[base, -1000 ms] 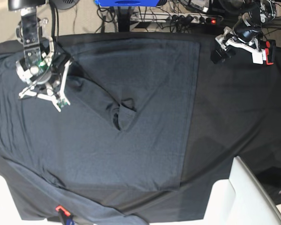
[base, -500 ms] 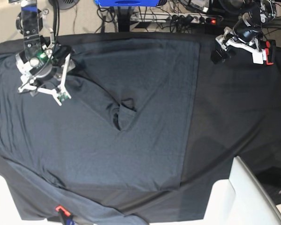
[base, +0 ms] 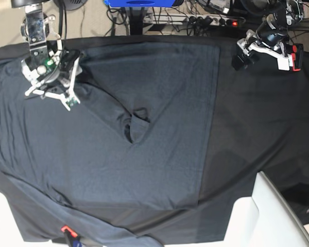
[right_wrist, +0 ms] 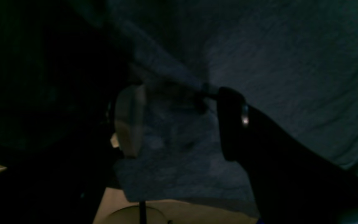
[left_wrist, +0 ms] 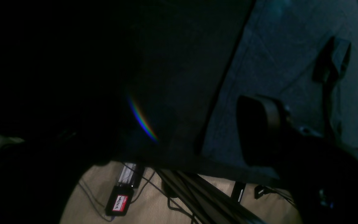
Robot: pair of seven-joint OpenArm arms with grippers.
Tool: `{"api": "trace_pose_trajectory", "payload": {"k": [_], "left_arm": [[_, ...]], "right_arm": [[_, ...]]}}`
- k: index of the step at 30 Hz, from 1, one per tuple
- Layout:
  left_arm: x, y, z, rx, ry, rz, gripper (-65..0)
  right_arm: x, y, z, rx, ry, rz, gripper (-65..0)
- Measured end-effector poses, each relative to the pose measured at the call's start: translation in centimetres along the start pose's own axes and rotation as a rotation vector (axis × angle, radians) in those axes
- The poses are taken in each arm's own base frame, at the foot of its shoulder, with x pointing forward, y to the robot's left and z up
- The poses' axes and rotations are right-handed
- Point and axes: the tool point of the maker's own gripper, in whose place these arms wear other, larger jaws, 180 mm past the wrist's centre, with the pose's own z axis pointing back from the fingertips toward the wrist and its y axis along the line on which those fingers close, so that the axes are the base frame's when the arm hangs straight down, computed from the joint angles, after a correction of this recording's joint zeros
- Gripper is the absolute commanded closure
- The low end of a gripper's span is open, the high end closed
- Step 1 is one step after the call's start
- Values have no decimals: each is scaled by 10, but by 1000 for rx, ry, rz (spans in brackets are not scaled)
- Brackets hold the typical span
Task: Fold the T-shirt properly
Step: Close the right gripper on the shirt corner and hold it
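At the near edge of the base view, two white blocks are seen at the right and a small red and blue object at the left. The counter is covered by a black cloth, and the T-shirt is spread flat on it, filling the left and the middle of the scene. Its straight right edge runs from near to far a little right of the middle; the black cloth is bare on the right of it. A sleeve is laid along the near left side. Near the middle of the shirt a small raised fold is seen, where the fabric is bunched into a pointed pleat.

At the far left, the right end effector is over the far left part of the shirt. Its jaws are apart; in the right wrist view shirt fabric is seen between the two fingers, but nothing is clamped.

At the far right, the left end effector is above the bare black cloth, well apart from the shirt. In the left wrist view its one visible finger is dark against the shirt, and nothing is held; the jaws are wide apart.

Beyond the far edge of the counter, cables and a power strip are seen on the floor.
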Motion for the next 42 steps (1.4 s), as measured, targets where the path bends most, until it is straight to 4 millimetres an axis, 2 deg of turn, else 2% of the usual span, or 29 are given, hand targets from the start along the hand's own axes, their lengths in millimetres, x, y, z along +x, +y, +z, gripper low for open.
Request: {"api": "trace_pose_trajectory", "payload": {"k": [12, 14, 18, 19, 24, 32, 35, 38, 42], "left_arm": [[0, 0, 0, 0, 0, 1, -563], [0, 0, 0, 1, 1, 1, -563], [-1, 0, 0, 1, 1, 1, -563], [-1, 1, 0, 1, 2, 4, -563], [-11, 10, -3, 16, 22, 37, -563], [-6, 10, -6, 9, 7, 47, -563], [-6, 10, -6, 9, 6, 46, -563], [-6, 10, -6, 10, 6, 46, -563], [-6, 10, -6, 9, 6, 46, -563]], "right_arm": [[3, -3, -6, 4, 4, -4, -323], [3, -2, -6, 7, 1, -6, -266], [5, 4, -6, 24, -5, -11, -96], [6, 6, -7, 26, -3, -13, -83], [6, 6, -6, 21, -2, -13, -80], [3, 5, -4, 17, 10, -15, -93], [-1, 0, 3, -3, 45, -14, -174], [6, -4, 12, -21, 9, -15, -270], [12, -6, 18, -31, -10, -12, -278]]}}
